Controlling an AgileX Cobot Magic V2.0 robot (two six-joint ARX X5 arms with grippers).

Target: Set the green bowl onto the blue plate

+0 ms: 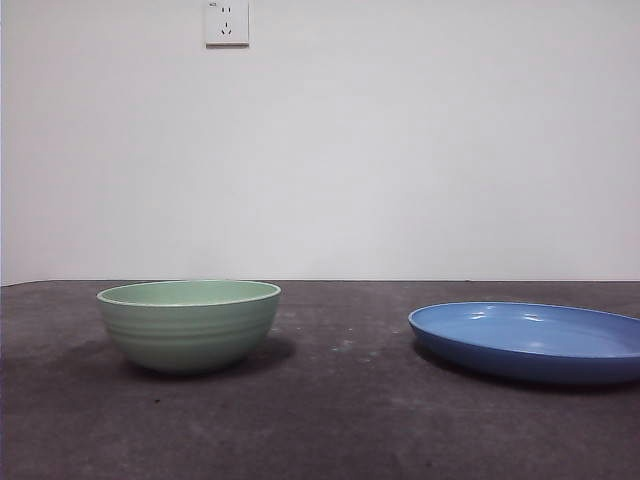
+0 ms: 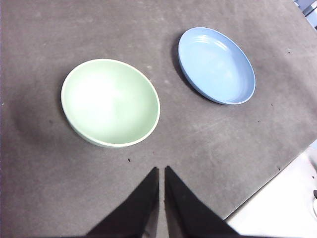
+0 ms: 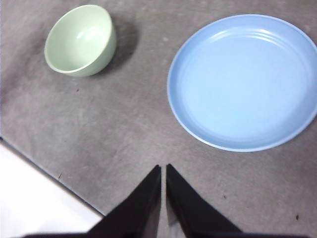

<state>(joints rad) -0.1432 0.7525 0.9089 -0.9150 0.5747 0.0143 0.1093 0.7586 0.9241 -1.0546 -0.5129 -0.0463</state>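
Front view has neither of my arms in it, only the green bowl on the left and the blue plate on the right, standing well apart on the dark table. The bowl is not on the plate. That view gives the bowl's side: faint horizontal ridges, lighter rim, rounded wall narrowing to a small base. Only there: the plain white wall with a white socket high up.

My wrist cameras look down, so they show the insides. Left wrist: my left gripper hangs above the table with its black pointed jaws pressed nearly together, holding nothing; the bowl is the nearer thing, smooth and glossy inside and empty, with the plate beyond. Right wrist: my right gripper is the same, jaws nearly closed on nothing, above bare table near the plate, which is wide and shallow with concentric rings inside its low rim. The bowl sits farther off.

The table's surface is matte, grey-brown and slightly grainy; its pale edge shows only in the wrist views.
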